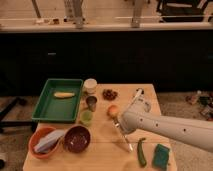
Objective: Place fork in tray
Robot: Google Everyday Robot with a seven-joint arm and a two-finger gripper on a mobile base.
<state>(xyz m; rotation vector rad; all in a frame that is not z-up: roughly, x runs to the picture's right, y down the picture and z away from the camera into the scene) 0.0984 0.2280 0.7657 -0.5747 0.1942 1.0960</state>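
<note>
The silver fork (125, 138) is held just above the wooden table, pointing toward the front edge, just left of the green cucumber (142, 152). The green tray (46, 116) stands at the table's back left with a yellow item (63, 94) in it. My gripper (119, 123) is at the end of the white arm that reaches in from the right. It grips the fork around its middle, next to an orange fruit (113, 110). The arm's end hides where the gripper meets the fork.
An orange bowl (35, 148) with a white-handled utensil and a purple bowl (76, 139) stand front left. A white cup (90, 85), a metal cup (91, 103) and a green cup (86, 117) line the tray's right side. A green sponge (161, 155) lies front right.
</note>
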